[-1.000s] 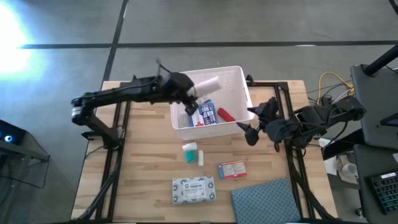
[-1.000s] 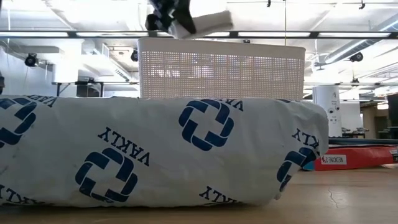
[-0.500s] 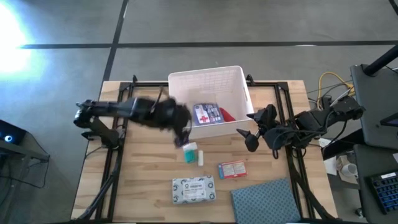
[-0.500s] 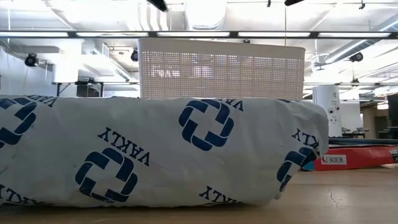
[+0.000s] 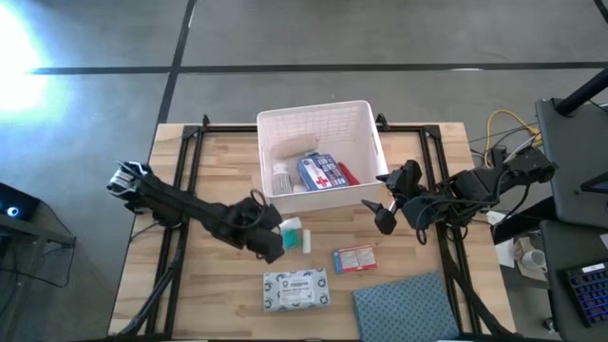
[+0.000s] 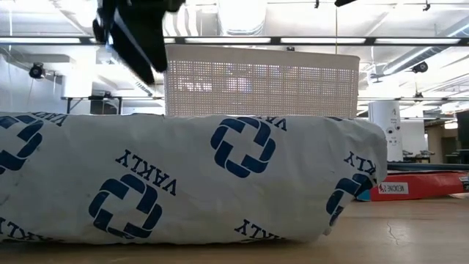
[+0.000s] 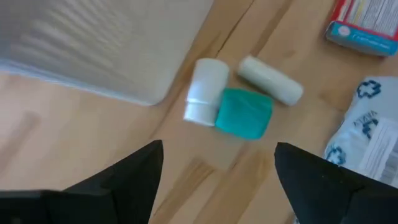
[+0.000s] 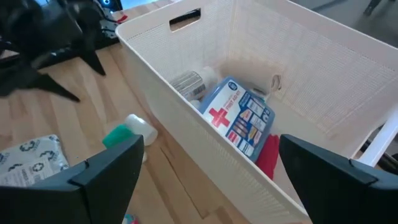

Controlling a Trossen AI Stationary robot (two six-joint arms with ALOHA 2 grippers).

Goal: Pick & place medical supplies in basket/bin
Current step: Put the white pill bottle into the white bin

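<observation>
The white lattice basket (image 5: 266, 166) stands at the table's far middle and holds a white pill bottle (image 5: 280, 178), a blue-white box (image 5: 320, 173) and a red tube (image 5: 345, 175). Before it lie a white bottle with a teal item against its side, a white roll (image 5: 306, 241), a red-blue box (image 5: 354, 258) and a pale packet (image 5: 295, 290). My left gripper (image 5: 274, 239) hangs open and empty just left of the teal item. My right gripper (image 5: 380, 204) waits open at the basket's right near corner, looking into the basket (image 8: 161, 68).
A blue-grey textured cloth (image 5: 404, 306) lies at the near right corner. In the low view the packet (image 6: 183, 180) fills the foreground, with the basket (image 6: 260, 81) behind it and the red-blue box (image 6: 410, 187) at right. Bare wood lies left of the basket.
My left gripper has left the space above the basket, swung toward the table's near edge and come down beside the teal item. The white item it carried over the basket is no longer in it, and the basket's contents now show uncovered.
</observation>
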